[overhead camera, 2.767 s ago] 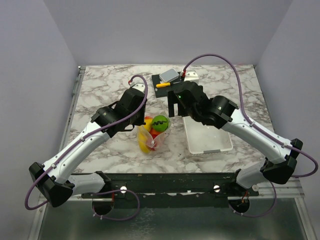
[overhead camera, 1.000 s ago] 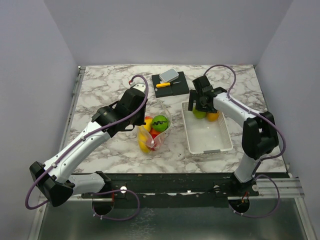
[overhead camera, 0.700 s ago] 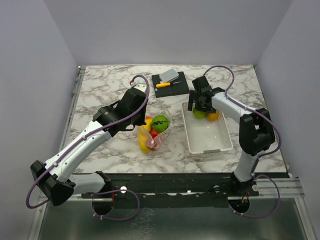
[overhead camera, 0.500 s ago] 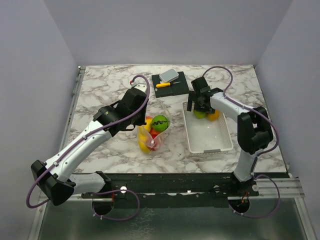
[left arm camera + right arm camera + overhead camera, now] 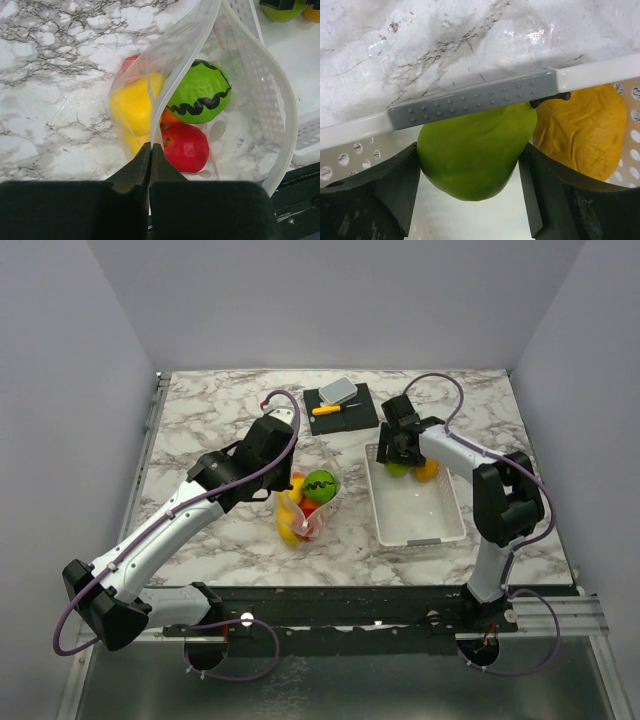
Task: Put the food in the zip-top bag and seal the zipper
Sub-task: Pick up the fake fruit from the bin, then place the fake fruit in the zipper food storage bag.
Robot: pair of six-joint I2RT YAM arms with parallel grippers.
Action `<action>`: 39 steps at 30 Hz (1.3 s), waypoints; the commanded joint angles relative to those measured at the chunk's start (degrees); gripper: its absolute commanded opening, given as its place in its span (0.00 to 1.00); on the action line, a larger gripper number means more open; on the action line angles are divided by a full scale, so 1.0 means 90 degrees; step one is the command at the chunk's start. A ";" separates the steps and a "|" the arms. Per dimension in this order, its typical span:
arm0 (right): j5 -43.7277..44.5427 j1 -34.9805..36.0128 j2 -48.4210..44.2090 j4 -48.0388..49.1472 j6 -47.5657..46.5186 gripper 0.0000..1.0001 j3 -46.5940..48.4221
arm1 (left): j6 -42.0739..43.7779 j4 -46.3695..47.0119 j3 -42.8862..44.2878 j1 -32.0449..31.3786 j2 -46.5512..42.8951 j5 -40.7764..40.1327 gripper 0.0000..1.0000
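Hugging basket (image 5: 470,107) rim, right pincer (image 5: 469,157) clamps green pear (image 5: 475,145); left pincer (image 5: 150,150) clamps bag (image 5: 265,105).

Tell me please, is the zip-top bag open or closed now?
Open. The left gripper pinches one lip of the zip-top bag, and the other lip bows far away from it, showing the fruits inside.

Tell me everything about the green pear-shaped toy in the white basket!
The smooth green pear-shaped toy fruit looks like glossy plastic. It lies in the white perforated basket, at its far end, under the rim's grey grip. A bumpy orange toy fruit sits beside it. The right gripper's fingers press both sides.
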 commanded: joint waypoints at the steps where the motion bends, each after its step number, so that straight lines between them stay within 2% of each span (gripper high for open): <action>1: 0.0043 -0.0050 -0.0423 0.0064 -0.0042 0.60 -0.0122 | 0.0063 0.0060 -0.0002 0.0026 0.0018 0.0035 0.00; 7: -0.0282 -0.0049 -0.0993 -0.0126 -0.0048 0.53 -0.0253 | 0.0028 0.0077 -0.0053 0.0031 -0.0010 0.0035 0.00; 20: -0.1411 0.0253 -0.2510 -0.0528 -0.0577 0.50 -0.0068 | -0.0030 0.0149 -0.0119 0.0026 -0.0052 0.0053 0.00; 29: -0.1832 0.1295 -0.3092 -0.0606 -0.0852 0.49 0.0597 | -0.0029 0.0168 -0.0052 0.0029 -0.0062 0.0107 0.00; 39: -0.2386 0.2334 -0.2880 -0.0720 -0.1074 0.49 0.1306 | -0.0008 0.0145 -0.0003 0.0026 -0.0065 0.0142 0.00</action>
